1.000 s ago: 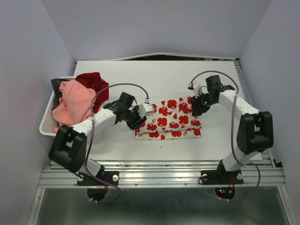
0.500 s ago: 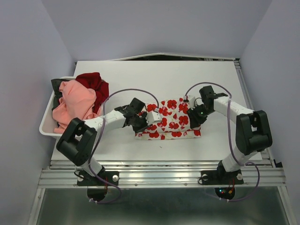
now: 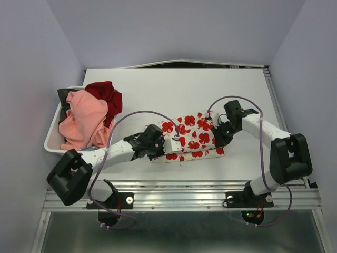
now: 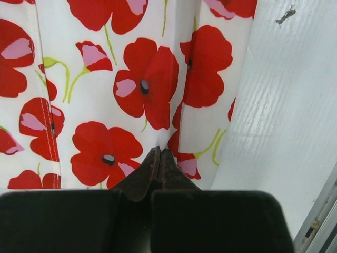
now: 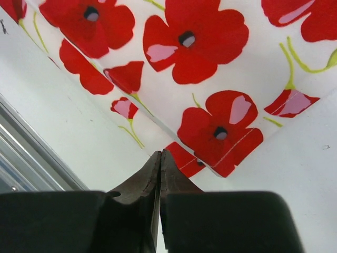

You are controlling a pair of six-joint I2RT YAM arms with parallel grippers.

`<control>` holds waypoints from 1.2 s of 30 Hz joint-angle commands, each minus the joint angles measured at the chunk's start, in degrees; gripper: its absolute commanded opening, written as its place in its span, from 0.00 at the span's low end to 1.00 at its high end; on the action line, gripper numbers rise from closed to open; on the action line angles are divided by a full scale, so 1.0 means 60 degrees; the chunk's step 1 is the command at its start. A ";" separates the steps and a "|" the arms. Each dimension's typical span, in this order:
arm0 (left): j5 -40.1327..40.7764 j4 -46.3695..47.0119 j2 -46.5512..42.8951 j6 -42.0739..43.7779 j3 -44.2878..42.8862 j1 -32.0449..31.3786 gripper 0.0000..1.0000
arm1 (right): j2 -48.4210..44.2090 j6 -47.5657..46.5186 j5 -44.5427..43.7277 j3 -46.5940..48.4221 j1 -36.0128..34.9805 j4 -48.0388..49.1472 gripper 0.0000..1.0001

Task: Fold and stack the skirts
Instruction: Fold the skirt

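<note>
Left claw (image 4: 159,153) is closed, its tips together on the left edge of the folded red-flowered white cloth skirt (image 3: 192,138), which lies near the front of the white table (image 3: 174,89). The right claw (image 5: 160,154) is closed just beside the skirt's right corner.

The right pincer (image 5: 159,154) has its two dark fingers pressed together, the tips meeting at the hem of the white skirt with red flowers (image 5: 174,47). The skirt lies flat on the white counter (image 5: 63,121), one corner just beside the tips. A metal rail (image 5: 21,166) lines the counter's edge.
</note>
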State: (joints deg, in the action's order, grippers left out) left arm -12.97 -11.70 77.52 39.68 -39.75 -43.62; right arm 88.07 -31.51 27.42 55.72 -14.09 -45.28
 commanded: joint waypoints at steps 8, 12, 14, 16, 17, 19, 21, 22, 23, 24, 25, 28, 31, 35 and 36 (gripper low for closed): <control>0.1868 0.0852 -0.0088 -0.0183 0.1101 -0.2119 0.00 | -0.0163 0.1983 0.0191 0.0834 -0.0172 0.0017 0.41; 0.2556 0.0750 0.0322 -0.0329 0.0986 -0.2661 0.00 | 0.0174 0.2234 -0.0116 0.0675 -0.0361 -0.0056 0.43; 0.2572 0.0589 0.0411 -0.0563 0.0781 -0.2721 0.12 | 0.0335 0.2146 -0.0263 0.0499 -0.0450 -0.0071 0.42; 0.2383 0.0297 0.0221 -0.1031 0.0459 -0.2706 0.27 | 0.0584 0.2029 -0.0628 0.0235 -0.0699 0.0060 0.39; 0.2266 0.0194 0.0061 -0.1163 0.0356 -0.2706 0.32 | 0.0686 0.1912 -0.0731 0.0220 -0.0786 0.0090 0.38; 0.1755 -0.0055 -0.0583 -0.1659 -0.0025 -0.2619 0.46 | 0.1082 0.1664 -0.1299 0.0205 -0.0874 0.0148 0.36; 0.1359 -0.0275 -0.1255 -0.2085 -0.0506 -0.2357 0.57 | 0.1432 0.1488 -0.2220 0.0205 -0.0875 0.0396 0.33; 0.1153 -0.0406 -0.1303 -0.2290 -0.0727 -0.2152 0.57 | 0.1551 0.1443 -0.2545 0.0219 -0.0875 0.0514 0.32; 0.0948 -0.0582 -0.1260 -0.2466 -0.1005 -0.1903 0.57 | 0.1653 0.1399 -0.2838 0.0234 -0.0875 0.0645 0.32; 0.0555 -0.0714 -0.1230 -0.2816 -0.1370 -0.1306 0.57 | 0.1901 0.1297 -0.3407 0.0234 -0.0875 0.0922 0.29; 0.0319 -0.0672 -0.1273 -0.2979 -0.1475 -0.0967 0.57 | 0.2034 0.1238 -0.3688 0.0234 -0.0875 0.1085 0.28; -0.0313 -0.0233 -0.1449 -0.3565 -0.1725 0.0015 0.57 | 0.2517 0.1179 -0.5031 0.0321 -0.0963 0.1992 0.24; -0.0489 0.0163 -0.1508 -0.4122 -0.1915 0.0779 0.57 | 0.3483 0.1194 -0.5945 0.1140 -0.0963 0.2594 0.19; -0.0694 0.0412 -0.1406 -0.4928 -0.1989 0.1292 0.51 | 0.4858 0.1237 -0.6167 0.2984 -0.0963 0.2902 0.16; -0.0665 0.0529 -0.1449 -0.5219 -0.1887 0.1293 0.50 | 0.5036 0.1397 -0.6138 0.3829 -0.0963 0.2917 0.16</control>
State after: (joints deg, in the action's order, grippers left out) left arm -13.87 -11.40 69.87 15.25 -49.91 -36.45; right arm 108.53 -21.93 -0.93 72.49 -20.64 -43.51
